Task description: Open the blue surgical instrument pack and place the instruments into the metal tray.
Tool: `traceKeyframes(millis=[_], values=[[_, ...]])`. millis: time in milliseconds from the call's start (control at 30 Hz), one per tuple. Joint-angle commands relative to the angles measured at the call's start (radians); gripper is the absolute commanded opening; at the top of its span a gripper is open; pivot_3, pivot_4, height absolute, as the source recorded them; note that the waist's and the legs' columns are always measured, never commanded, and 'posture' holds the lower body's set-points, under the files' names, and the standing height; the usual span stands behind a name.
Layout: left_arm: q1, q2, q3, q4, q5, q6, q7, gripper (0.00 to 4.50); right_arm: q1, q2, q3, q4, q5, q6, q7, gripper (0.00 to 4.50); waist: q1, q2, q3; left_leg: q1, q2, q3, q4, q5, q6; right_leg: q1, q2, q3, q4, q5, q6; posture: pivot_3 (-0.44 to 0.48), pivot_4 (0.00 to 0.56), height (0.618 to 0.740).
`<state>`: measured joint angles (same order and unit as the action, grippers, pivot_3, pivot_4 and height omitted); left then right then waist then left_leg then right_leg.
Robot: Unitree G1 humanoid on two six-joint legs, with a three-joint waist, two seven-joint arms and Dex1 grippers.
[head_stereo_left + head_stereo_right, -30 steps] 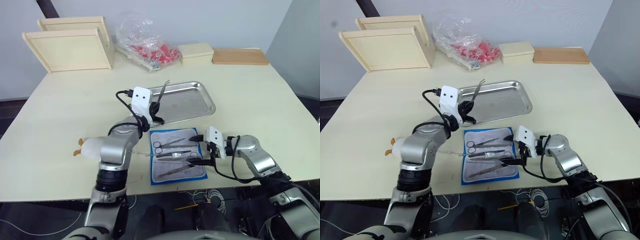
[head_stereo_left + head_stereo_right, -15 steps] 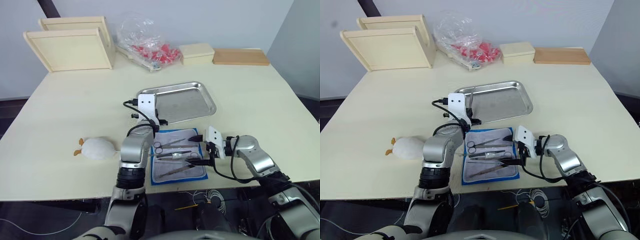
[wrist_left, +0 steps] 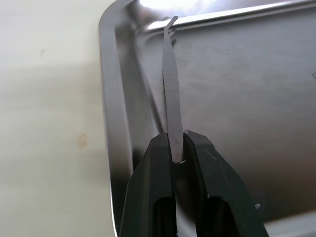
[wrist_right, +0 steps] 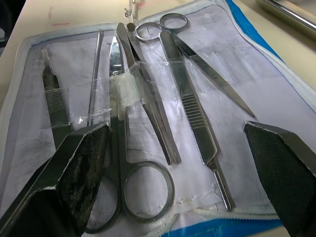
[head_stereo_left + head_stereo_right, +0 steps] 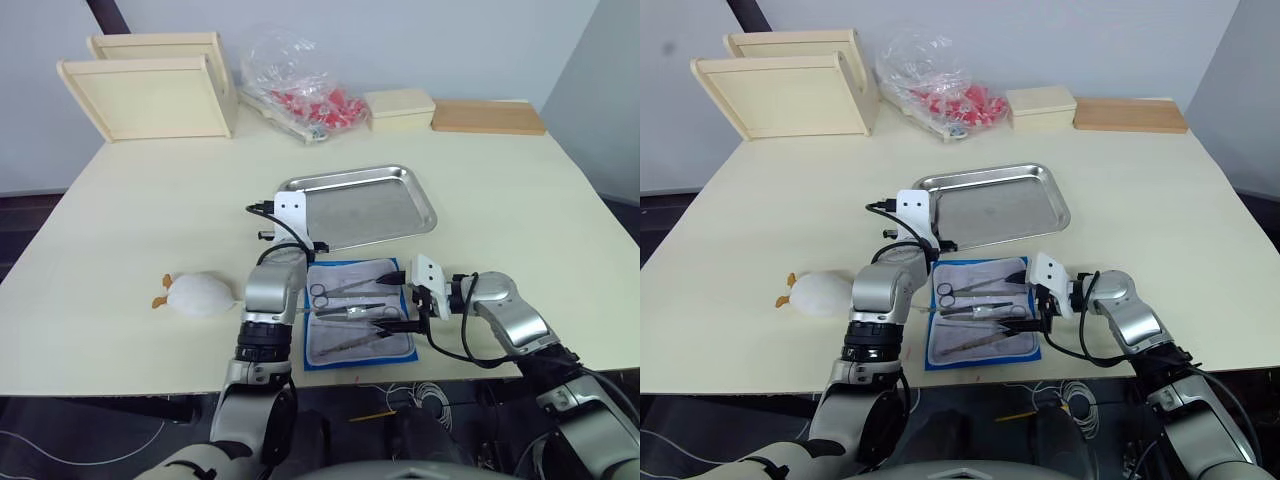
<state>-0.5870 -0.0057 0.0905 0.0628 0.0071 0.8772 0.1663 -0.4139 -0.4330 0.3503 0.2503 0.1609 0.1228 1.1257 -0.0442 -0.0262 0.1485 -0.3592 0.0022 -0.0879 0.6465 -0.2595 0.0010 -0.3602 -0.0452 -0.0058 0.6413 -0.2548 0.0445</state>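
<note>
One instrument, a slim curved-tip forceps (image 3: 170, 84), is being carried by the left gripper (image 3: 177, 150), fingers clenched on its shank, tip hanging over the metal tray (image 5: 420, 205) at the tray's far-left corner, just inside the rim. The rest of the instruments (image 4: 158, 94) are lying in the blue surgical instrument pack (image 5: 400, 358), which is sitting unfolded just in front of the tray's near rim. Right gripper (image 5: 395, 300) is hovering over the pack's right edge, fingers spread wide, grasping nothing.

Risks as I'm judging them:
- Forceps is so close to the tray's rim that a release could leave it straddling the wall or sliding out onto the table.
- Grip is narrow and on a thin shank, so it could be pivoting on release.
- Pack tools are sitting under clear pockets; a pull by the right gripper could be dragging the whole pack.
</note>
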Motion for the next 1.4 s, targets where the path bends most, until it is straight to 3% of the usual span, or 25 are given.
traceKeyframes(millis=[33, 233, 533, 800, 933, 1067, 1400], values=[[-0.017, -0.009, 0.023, -0.013, -0.007, 0.012, 0.017, 0.45, 0.058, -0.01, 0.098, 0.138, -0.143, 0.048, -0.054, 4.5, 0.0, 0.0, 0.0, 0.0, 0.0, -0.001, -0.001, 0.001, -0.001, 0.0, 0.0, -0.001, 0.0, 0.0, 0.0, 0.0, 0.15, 0.74], [-0.02, -0.007, 0.012, -0.019, -0.002, 0.002, 0.013, 3.22, 0.059, -0.012, 0.099, 0.139, -0.142, 0.045, -0.053, 4.5, -0.003, 0.001, -0.001, 0.002, -0.002, -0.004, -0.01, 0.005, -0.009, 0.0, -0.002, -0.005, 0.0, -0.002, -0.002, 0.0, 0.15, 0.74], [-0.033, 0.012, 0.001, -0.077, -0.015, -0.048, -0.026, 3.22, 0.059, -0.012, 0.098, 0.139, -0.143, 0.043, -0.056, 4.5, -0.003, 0.002, 0.0, 0.0, -0.003, -0.014, -0.012, 0.008, -0.014, 0.003, -0.002, -0.012, 0.0, -0.005, -0.005, 0.0, 0.15, 0.74], [-0.035, 0.041, -0.003, -0.121, -0.101, -0.088, -0.186, 3.22, 0.059, -0.012, 0.098, 0.14, -0.141, 0.042, -0.053, 4.5, -0.001, 0.005, 0.001, 0.0, -0.009, -0.033, -0.015, 0.01, -0.019, 0.01, -0.009, -0.034, 0.0, -0.012, -0.011, 0.0, 0.15, 0.74], [-0.022, 0.11, -0.027, -0.141, -0.128, -0.128, -0.299, 3.22, 0.062, -0.018, 0.094, 0.138, -0.139, 0.034, -0.049, 4.5, 0.0, 0.005, 0.002, 0.001, -0.011, -0.032, -0.017, 0.011, -0.019, 0.009, -0.009, -0.027, 0.0, -0.012, -0.01, 0.0, 0.15, 0.74], [0.003, 0.243, -0.055, -0.136, -0.146, -0.212, -0.458, 3.22, 0.072, -0.033, 0.084, 0.125, -0.133, 0.022, -0.041, 4.5, 0.004, 0.006, 0.001, 0.0, -0.011, -0.028, -0.021, 0.013, -0.022, 0.003, -0.008, -0.024, 0.001, -0.012, -0.01, 0.0, 0.15, 0.74], [0.056, 0.479, -0.046, -0.094, -0.228, -0.389, -0.804, 3.22, 0.085, -0.058, 0.058, 0.091, -0.116, -0.003, -0.034, 4.5, 0.011, 0.005, 0.002, 0.0, -0.01, -0.024, -0.029, 0.015, -0.024, -0.003, -0.008, -0.021, 0.0, -0.011, -0.01, 0.0, 0.15, 0.74]])
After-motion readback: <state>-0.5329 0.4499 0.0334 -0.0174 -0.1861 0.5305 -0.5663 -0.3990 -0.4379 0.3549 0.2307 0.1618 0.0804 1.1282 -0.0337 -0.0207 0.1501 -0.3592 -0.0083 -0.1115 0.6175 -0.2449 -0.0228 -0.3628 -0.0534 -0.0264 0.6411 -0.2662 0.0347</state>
